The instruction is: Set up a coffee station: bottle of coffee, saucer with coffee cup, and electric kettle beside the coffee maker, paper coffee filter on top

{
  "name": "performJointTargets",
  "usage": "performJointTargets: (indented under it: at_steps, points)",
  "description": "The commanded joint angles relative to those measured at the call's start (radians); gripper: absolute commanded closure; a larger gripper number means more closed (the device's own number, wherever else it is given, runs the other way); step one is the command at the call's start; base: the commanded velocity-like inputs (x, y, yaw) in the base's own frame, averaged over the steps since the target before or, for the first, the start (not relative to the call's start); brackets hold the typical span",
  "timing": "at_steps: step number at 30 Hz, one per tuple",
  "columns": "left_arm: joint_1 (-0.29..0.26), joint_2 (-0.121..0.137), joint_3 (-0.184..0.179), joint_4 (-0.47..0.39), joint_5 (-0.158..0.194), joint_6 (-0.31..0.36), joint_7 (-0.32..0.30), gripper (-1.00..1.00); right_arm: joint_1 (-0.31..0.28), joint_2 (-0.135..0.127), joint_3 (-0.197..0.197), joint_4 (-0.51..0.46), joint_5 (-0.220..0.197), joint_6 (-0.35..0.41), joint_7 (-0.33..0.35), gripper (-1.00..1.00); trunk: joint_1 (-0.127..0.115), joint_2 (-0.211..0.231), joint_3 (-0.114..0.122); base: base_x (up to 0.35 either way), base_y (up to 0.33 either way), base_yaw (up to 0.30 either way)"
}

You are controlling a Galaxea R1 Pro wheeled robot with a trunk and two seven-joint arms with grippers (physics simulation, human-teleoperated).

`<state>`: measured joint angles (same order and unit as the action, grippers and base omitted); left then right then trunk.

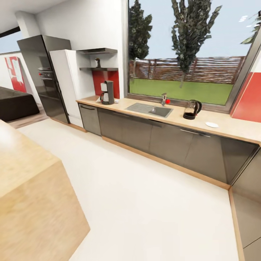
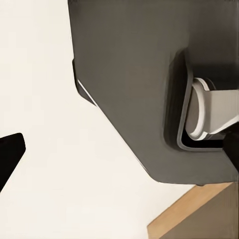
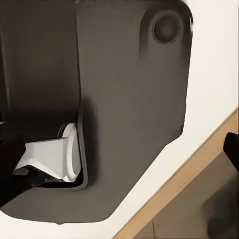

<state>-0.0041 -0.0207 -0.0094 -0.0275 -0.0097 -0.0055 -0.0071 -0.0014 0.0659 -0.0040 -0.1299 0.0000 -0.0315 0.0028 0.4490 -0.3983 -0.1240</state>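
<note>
From my head camera I see a steel sink (image 1: 149, 109) with a red-tipped faucet (image 1: 164, 99) under a wide window (image 1: 188, 50) that looks onto trees, a lawn and a slatted fence. At far left stand a tall dark oven unit and a white cabinet (image 1: 69, 83), with red wall panels (image 1: 250, 98) beyond. A big tan island block (image 1: 32, 195) crowds my near left, on pale flooring (image 1: 145, 203).

Open white floor (image 1: 145, 203) mid-frame; tan island (image 1: 32, 188) blocks lower left; sink (image 1: 149, 109) interrupts kitchen countertop (image 1: 232, 127) at centre.
</note>
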Motion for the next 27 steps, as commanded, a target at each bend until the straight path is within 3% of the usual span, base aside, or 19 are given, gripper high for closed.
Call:
performJointTargets:
  at_steps: [1,3,9,27]
  points:
    - [0.0,-0.001,0.0,0.0,0.0,-0.013,-0.001,-1.0,0.0,0.0,-0.001,-0.002,0.0,-0.002,0.0,-1.0,0.001,-0.002,-0.002,0.285,-0.207,0.0]
    - [0.0,0.0,0.0,0.001,-0.001,-0.047,0.002,-1.0,0.0,0.0,-0.001,-0.002,0.0,-0.002,0.0,-1.0,0.001,-0.002,-0.002,0.285,-0.208,0.0]
    - [0.0,0.002,0.001,0.001,0.004,-0.066,0.008,-1.0,0.0,0.0,-0.001,-0.002,0.001,-0.002,0.0,-1.0,0.001,-0.002,-0.002,0.286,-0.208,0.0]
    - [-0.003,0.005,0.002,0.0,0.011,-0.067,0.009,-1.0,0.0,0.0,-0.001,-0.002,0.002,-0.002,0.0,-1.0,0.001,-0.002,-0.002,0.306,-0.148,0.0]
